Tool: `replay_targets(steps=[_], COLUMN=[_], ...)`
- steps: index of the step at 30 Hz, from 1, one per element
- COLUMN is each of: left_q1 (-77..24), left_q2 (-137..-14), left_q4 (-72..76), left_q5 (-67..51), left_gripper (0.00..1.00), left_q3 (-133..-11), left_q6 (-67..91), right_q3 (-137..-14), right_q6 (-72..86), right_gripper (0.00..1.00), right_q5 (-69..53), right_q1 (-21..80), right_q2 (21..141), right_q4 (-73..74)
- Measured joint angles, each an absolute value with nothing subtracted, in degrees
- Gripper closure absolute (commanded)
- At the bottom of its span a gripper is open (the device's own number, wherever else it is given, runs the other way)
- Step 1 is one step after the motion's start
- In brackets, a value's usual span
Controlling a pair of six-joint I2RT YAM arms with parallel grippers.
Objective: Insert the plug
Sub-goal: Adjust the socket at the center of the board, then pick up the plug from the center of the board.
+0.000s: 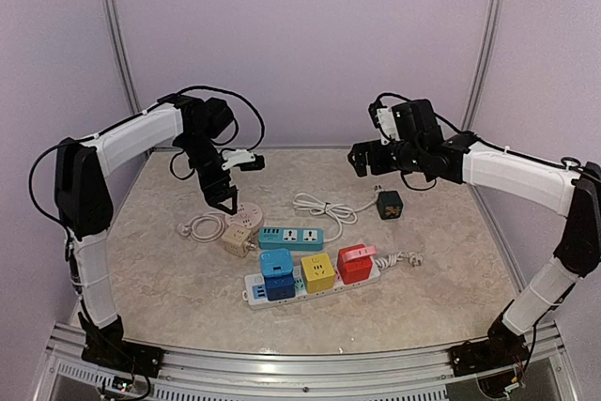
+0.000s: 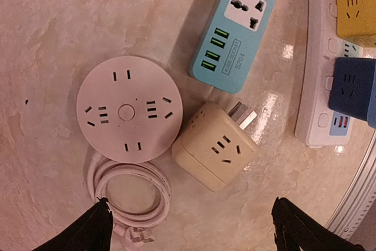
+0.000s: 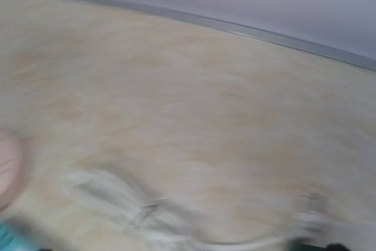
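beige marble-pattern tabletop (image 1: 451, 251) inside pale lilac booth walls (image 1: 300, 35). left gripper (image 2: 191, 207) spread wide above cream cube plug adapter (image 2: 214, 151); right gripper (image 1: 360, 158) wide, empty.

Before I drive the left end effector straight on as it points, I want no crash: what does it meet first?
Probably the cream cube adapter, which lies ahead between the open left end effector's fingers, beside the round socket; depth is unclear, so it might touch bare table first.

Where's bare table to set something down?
Free: between the white strip and the near edge of the table; right of the black cube; behind the white cord toward the wall. Crowded: round socket, beige cube and teal strip bunched centre-left.
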State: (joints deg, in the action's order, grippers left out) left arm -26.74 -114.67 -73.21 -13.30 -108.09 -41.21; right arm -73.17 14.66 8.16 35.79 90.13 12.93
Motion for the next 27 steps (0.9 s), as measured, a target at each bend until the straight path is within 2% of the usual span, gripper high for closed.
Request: replay_targets(steps=[2, 6, 11, 18, 20, 23, 27], left_q1=[-27.11, -26.98, -26.94, -26.94, -26.94, -26.94, -26.94], left_q2=[-114.69, -114.69, -114.69, -114.72, -114.72, -114.72, -114.74], left_q4=[-74.04, -75.24, -75.2, -75.18, -75.2, -75.2, -75.22], left_q5=[-12.99, -12.67, -11.31, -10.31, -10.2, -10.04, -9.85], left_gripper=[0.08, 0.08, 0.08, 0.08, 0.08, 0.08, 0.08], left_q3=[-106.78, -106.04, -106.04, -106.04, -106.08, -106.1, -106.17], left_q6=[-40.99, -39.66, -38.39, -37.52, -37.5, -37.45, -37.39], right_q3=[-76.03, -82.04, -81.73, -81.73, -81.73, -81.76, -82.02], right_q6=[17.08, 20.47, 22.68, 22.83, 22.65, 22.04, 21.69], right_gripper=[0.06, 0.09, 0.13, 0.22, 0.32, 0.6, 0.89], right_q5=[11.84, 15.29, 12.36, 7.88, 7.11, 6.2, 6.07], right_q1=[33.56, 30.26, 28.56, 25.19, 24.73, 24.51, 24.43], right_q2=[91.85, 99.09, 104.79, 110.43, 112.09, 114.3, 114.65], right_q4=[17.06, 26.15, 32.8, 34.74, 34.87, 35.07, 35.14])
